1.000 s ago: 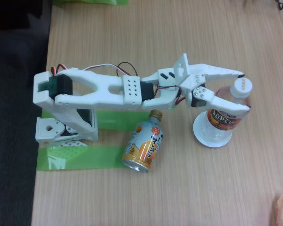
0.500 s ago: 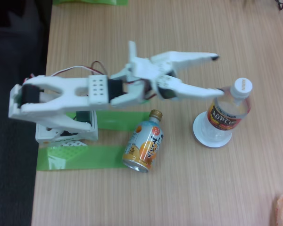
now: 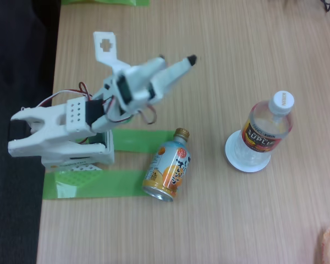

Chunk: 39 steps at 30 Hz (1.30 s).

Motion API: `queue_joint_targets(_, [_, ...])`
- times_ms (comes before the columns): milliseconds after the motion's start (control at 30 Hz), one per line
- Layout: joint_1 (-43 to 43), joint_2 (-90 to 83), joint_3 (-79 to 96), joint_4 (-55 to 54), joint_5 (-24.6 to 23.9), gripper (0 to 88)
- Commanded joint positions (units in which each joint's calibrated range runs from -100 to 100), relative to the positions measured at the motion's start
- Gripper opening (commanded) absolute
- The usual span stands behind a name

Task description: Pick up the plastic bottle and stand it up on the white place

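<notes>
Plastic bottle (image 3: 266, 127) upright on white place (image 3: 237, 157)

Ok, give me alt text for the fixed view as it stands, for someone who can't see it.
The plastic bottle stands upright on the white place, untouched. The gripper is raised well to its left, above the robot base. An orange bottle-can lies on its side between them on the wooden table.

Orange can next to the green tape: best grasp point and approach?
Grip the can mid-body, across its width, coming from above. It lies on its side, gold cap toward the top of the view; the body is straight and wide, while the neck is narrow. Probably clear of the bottle on the dish.
</notes>
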Motion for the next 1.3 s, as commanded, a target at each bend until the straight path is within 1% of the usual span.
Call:
queue_joint_targets(0, [3.7, -0.5, 0.0, 0.1, 7.5, 31.4])
queue_joint_targets(100, [6.7, -1.0, 0.0, 0.9, 14.3, 31.4])
queue_joint_targets(167, [7.3, -1.6, 0.0, 3.1, 18.8, 31.4])
queue_joint_targets(267, [7.3, -4.2, 0.0, 3.9, 24.3, 31.4])
queue_joint_targets(567, [7.4, -13.3, 2.1, 4.0, 35.4, 31.4])
queue_joint_targets(633, [7.0, -14.4, 2.4, 3.9, 37.3, 31.4])
queue_joint_targets(800, [7.0, -16.5, 2.4, 3.2, 40.0, 31.4])
queue_joint_targets(1133, [7.0, -18.0, 1.8, 2.8, 50.6, 31.4])
queue_joint_targets(1267, [7.5, -18.1, 3.5, -3.3, 52.5, 31.4])
